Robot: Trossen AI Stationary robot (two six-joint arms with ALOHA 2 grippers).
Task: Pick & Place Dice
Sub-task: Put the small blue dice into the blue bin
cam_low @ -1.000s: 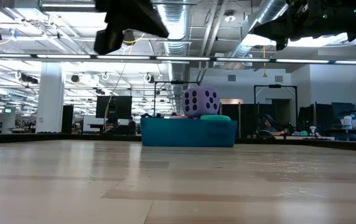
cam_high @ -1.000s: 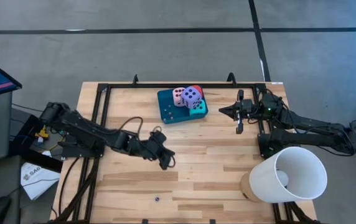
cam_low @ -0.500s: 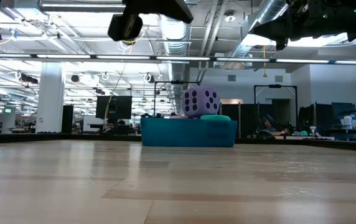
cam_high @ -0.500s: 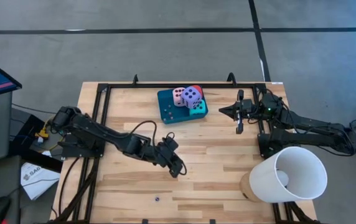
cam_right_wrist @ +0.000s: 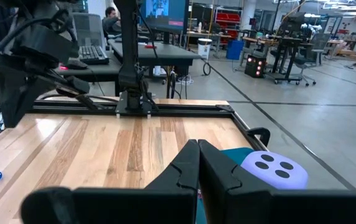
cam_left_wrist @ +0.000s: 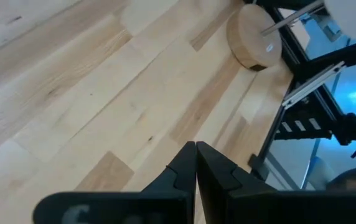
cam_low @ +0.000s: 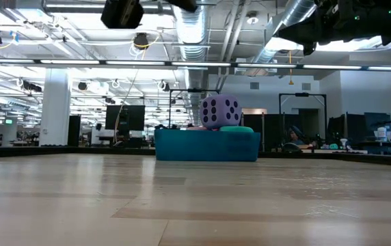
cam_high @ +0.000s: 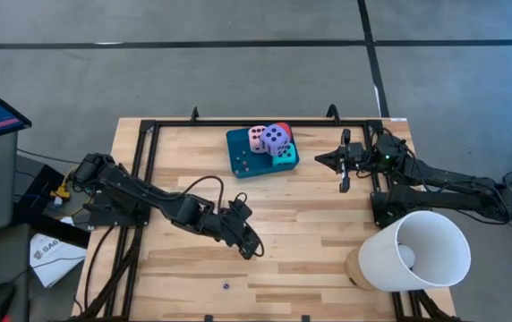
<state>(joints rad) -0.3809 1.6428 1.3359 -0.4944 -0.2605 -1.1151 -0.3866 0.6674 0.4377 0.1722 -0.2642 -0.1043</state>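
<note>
The four dice sit piled together on the teal tray (cam_high: 243, 154) near the far edge of the table (cam_high: 310, 233). The purple die (cam_high: 276, 137) rides on top, with the pink die (cam_high: 257, 137) just beside it, the red die (cam_high: 283, 128) behind it and the turquoise die (cam_high: 283, 162) underneath. From table height only the purple one stands clear above the tray wall.

The pile is the main risk. A gripper that comes down on the purple die off-centre would likely push it off its perch, and the rounded corners would let it roll across the tray or onto the wood. Squeezing a soft cube near an edge could also make it squirt out sideways.

The right gripper (cam_high: 343, 167) hangs near the tray, its jaws pressed fully together and holding nothing; they must spread well before they descend, or the tips will simply knock the stack.

The left gripper (cam_high: 247, 245) is well apart from the dice over the middle of the table, jaws likewise closed and empty. A white lamp (cam_high: 413, 251) on a wooden base stands by the right arm, and a wide swing there could strike it.
</note>
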